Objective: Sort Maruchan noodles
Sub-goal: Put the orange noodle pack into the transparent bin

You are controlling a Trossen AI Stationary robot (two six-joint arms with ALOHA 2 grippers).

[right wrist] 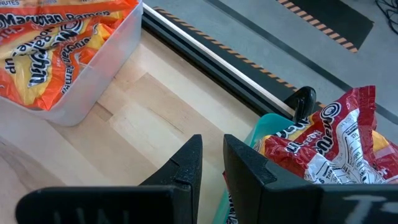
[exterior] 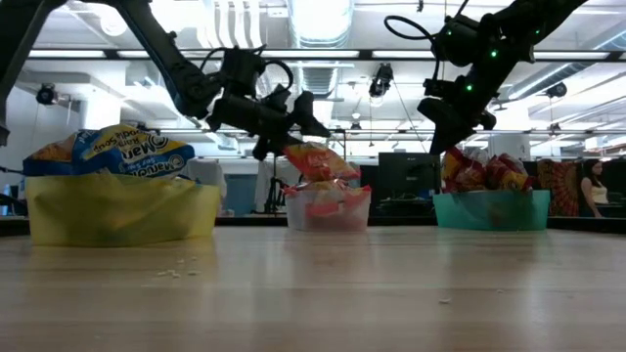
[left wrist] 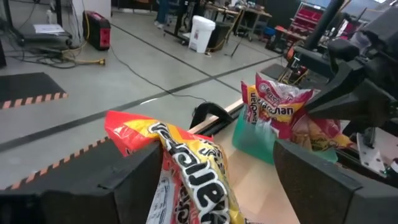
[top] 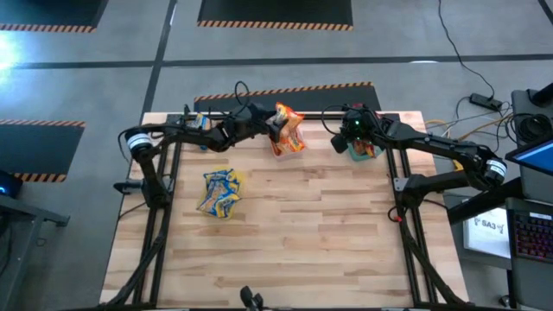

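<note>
An orange-red noodle packet lies on top of the pile in the clear tub at the table's far middle. My left gripper hangs open just above it, a finger on either side, and I see no touch. In the low view this gripper stands above and left of the pile. Dark red packets fill the green tub at the far right. My right gripper hovers over that tub's near-left rim, fingers nearly together with nothing between them. Yellow-and-blue packets sit in the yellow tub.
The three tubs stand apart: yellow at the left middle, clear and green along the far edge. Black frame rails run along the far edge behind the tubs. Bare wood covers the table's near half. A person sits far behind the table.
</note>
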